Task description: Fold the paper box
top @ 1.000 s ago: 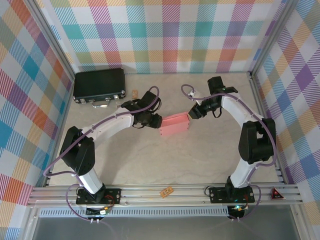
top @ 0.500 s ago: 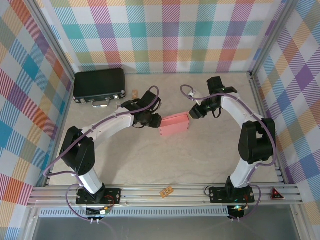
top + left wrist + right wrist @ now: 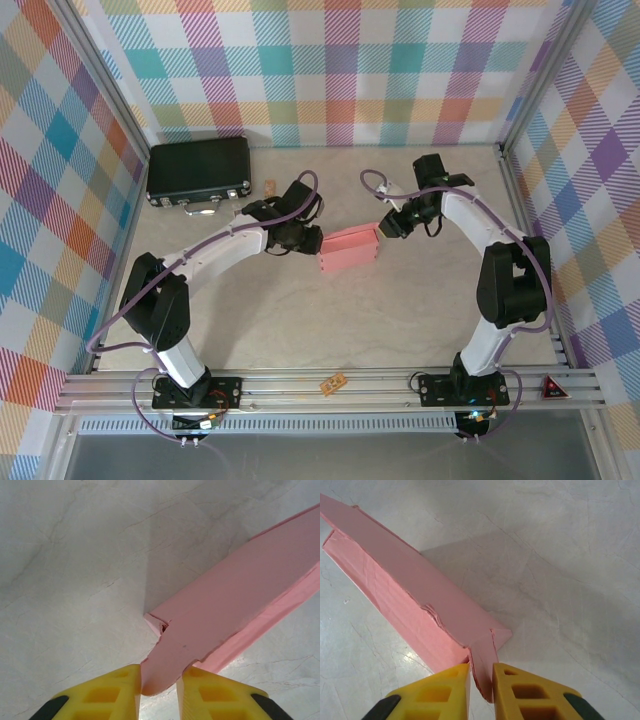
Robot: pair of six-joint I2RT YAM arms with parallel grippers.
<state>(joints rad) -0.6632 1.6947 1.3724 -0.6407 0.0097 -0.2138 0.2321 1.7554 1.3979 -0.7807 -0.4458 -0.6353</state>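
The salmon-pink paper box (image 3: pixel 348 247) lies as a flat rectangular box on the middle of the table. My left gripper (image 3: pixel 318 241) is at its left end. In the left wrist view, the yellow fingers (image 3: pixel 112 692) of that gripper (image 3: pixel 159 685) are shut on a rounded end flap of the paper box (image 3: pixel 235 595). My right gripper (image 3: pixel 383 226) is at the right end. In the right wrist view this gripper (image 3: pixel 481 682) pinches a narrow end flap of the paper box (image 3: pixel 405 580) between its fingers (image 3: pixel 520 690).
A black hard case (image 3: pixel 198 172) with latches lies at the back left, a small brown piece (image 3: pixel 269 187) just right of it. Another small brown piece (image 3: pixel 333 381) rests on the front rail. Plaid walls close in the table on three sides.
Both grippers have narrowed their jaws onto the end flaps. The box and the arms have barely shifted.
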